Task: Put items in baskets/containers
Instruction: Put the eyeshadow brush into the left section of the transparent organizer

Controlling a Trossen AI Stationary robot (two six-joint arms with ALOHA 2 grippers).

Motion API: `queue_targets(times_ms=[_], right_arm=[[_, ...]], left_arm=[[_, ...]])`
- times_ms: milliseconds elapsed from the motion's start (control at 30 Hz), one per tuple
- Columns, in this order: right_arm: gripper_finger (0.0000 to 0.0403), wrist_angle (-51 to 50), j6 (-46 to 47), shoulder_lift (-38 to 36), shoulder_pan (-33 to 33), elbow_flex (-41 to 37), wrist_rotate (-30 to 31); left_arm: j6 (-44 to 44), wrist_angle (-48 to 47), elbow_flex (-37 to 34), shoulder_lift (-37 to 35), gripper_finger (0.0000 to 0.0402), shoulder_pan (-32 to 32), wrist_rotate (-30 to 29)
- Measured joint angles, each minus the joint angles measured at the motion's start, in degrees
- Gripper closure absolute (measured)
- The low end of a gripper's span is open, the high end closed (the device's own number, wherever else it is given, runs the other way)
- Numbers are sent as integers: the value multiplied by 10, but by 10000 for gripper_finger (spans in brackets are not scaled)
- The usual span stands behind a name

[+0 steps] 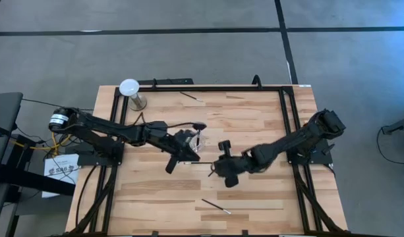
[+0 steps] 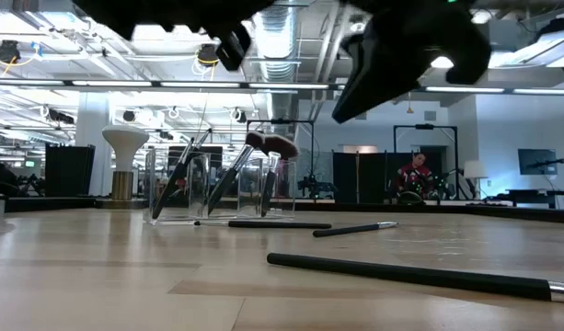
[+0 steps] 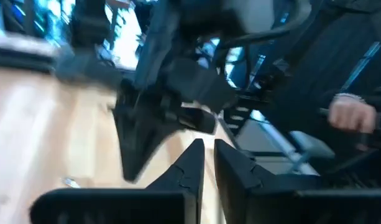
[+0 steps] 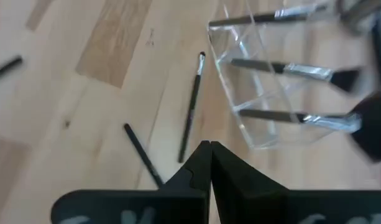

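Observation:
A clear cup [image 1: 199, 138] stands upright mid-table with several brushes leaning in it, one with a wide fan head [image 2: 280, 145]. It also shows in the low view [image 2: 217, 188] and the right wrist view [image 4: 265, 106]. Loose brushes lie flat on the wood: one at the far edge [image 1: 190, 97], one near the front [image 1: 216, 207], and two below my right gripper [image 4: 191, 106] [image 4: 140, 152]. My left gripper [image 3: 209, 152] hovers beside the cup [image 1: 192, 150], its fingers a narrow gap apart with nothing seen between them. My right gripper [image 4: 209, 149] is shut and empty, above the table right of the cup [image 1: 216, 169].
A white-domed stand on a metal base [image 1: 130, 89] stands at the far left corner. A black frame [image 1: 284, 118] borders the table. My two arms are close together at mid-table. A person [image 2: 412, 175] is in the room behind, and a hand [image 3: 352, 115] shows in the left wrist view.

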Motion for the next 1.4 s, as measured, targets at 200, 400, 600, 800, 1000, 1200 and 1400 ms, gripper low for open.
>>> queue_targets(times_ms=[200,400,600,800,1000,1200,1400], right_arm=[[372,1,72,0,-52,0,-89],[324,-22,206,0,-81,0,-139],[324,-95,151,0,-64,0,-147],[332,-128,76,17,-79,1,-135],[332,-155,4,72,-104,11,-157],[332,-175,-45,94,-112,37,-167],[332,-178,-66,94,-125,41,-194]], left_arm=[[68,-3,-39,-101,355,-13,-62],[109,2,-87,-218,359,-15,-154],[120,1,-141,-279,356,-25,-159],[119,7,-154,-292,350,-25,-164],[117,12,-154,-288,345,-26,-163],[107,11,-154,-281,342,-26,-159],[104,10,-154,-280,342,-26,-159]])
